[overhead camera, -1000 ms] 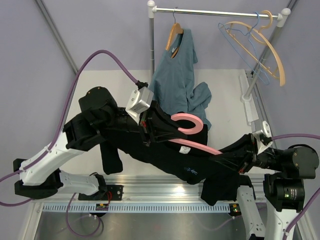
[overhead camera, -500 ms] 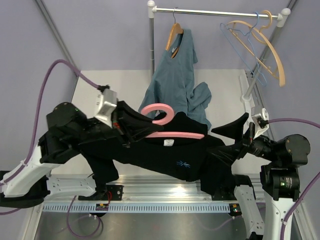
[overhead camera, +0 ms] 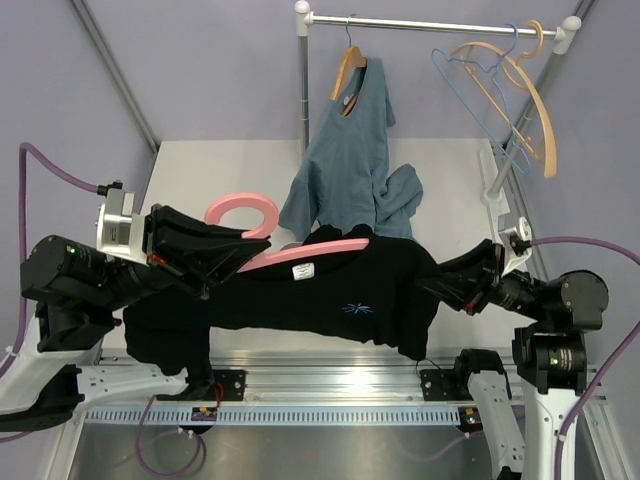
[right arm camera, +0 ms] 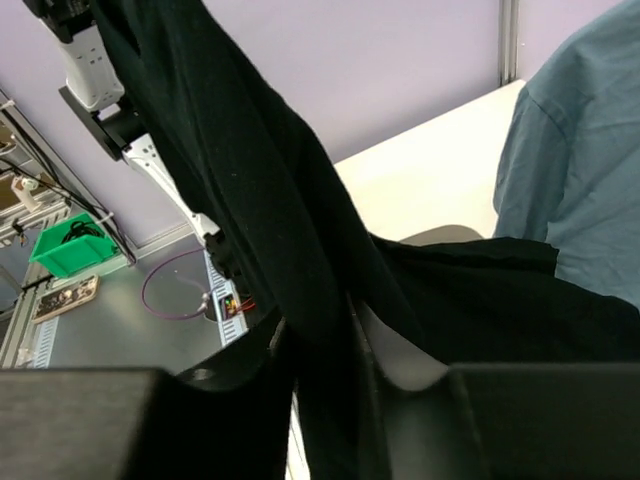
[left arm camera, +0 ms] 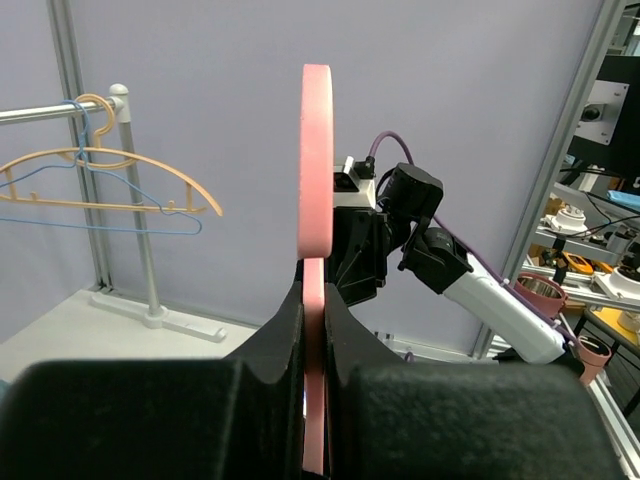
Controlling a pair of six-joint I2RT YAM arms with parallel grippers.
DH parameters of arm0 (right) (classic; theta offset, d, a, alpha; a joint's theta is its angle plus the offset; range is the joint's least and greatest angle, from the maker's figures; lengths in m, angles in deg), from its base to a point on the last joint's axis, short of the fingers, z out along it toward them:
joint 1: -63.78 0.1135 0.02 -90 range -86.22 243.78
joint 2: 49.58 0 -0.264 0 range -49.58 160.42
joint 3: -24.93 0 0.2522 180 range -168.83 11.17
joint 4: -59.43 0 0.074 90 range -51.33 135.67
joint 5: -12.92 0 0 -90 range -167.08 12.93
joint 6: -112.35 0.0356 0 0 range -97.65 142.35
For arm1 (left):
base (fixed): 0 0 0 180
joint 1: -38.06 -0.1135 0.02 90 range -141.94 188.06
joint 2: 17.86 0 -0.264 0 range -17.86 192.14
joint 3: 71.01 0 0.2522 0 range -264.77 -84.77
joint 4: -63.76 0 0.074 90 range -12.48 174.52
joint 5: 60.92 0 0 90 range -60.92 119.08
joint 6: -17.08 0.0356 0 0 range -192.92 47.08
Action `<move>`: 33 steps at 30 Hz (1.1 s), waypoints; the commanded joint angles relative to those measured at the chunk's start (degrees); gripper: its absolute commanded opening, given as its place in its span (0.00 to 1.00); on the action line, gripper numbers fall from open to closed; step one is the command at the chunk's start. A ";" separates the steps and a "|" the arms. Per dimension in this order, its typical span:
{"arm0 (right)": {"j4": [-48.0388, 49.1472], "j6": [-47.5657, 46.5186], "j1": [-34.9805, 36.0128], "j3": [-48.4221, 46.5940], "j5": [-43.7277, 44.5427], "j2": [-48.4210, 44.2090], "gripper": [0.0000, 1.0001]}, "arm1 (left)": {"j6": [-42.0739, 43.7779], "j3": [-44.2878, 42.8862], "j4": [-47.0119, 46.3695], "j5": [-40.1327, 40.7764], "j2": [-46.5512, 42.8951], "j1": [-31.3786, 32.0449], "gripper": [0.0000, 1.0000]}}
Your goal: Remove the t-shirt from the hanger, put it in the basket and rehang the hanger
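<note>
The black t-shirt (overhead camera: 330,300) with its light-blue starburst mark hangs stretched in the air between my two arms. The pink hanger (overhead camera: 248,214) sticks out of its neck on the left, one arm still inside the collar by the white label. My left gripper (overhead camera: 232,258) is shut on the hanger, whose edge shows pinched between the jaws in the left wrist view (left arm camera: 314,330). My right gripper (overhead camera: 452,280) is shut on the t-shirt's right shoulder; black cloth (right arm camera: 300,260) runs between its jaws.
A clothes rail (overhead camera: 430,22) stands at the back with a blue-grey teal shirt (overhead camera: 350,160) on a wooden hanger, plus empty wooden and blue wire hangers (overhead camera: 505,85) at the right. The white table (overhead camera: 200,180) lies below.
My left arm has pulled the hanger far to the left and back, with one arm of it still in the neck. My right gripper holds the shirt, which now hangs flatter.
</note>
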 commanded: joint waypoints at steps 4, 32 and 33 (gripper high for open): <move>3.89 2.22 -0.09 -0.04 7.11 3.37 0.00 | 0.21 1.94 -7.31 4.98 -1.44 0.25 0.00; -8.61 -3.24 -0.09 -18.50 51.10 23.59 0.00 | 9.45 20.93 -40.69 27.67 -14.89 0.17 0.00; -8.09 -2.88 -0.09 -18.24 49.86 23.16 0.00 | 8.83 20.66 -41.58 25.93 -14.63 0.17 0.00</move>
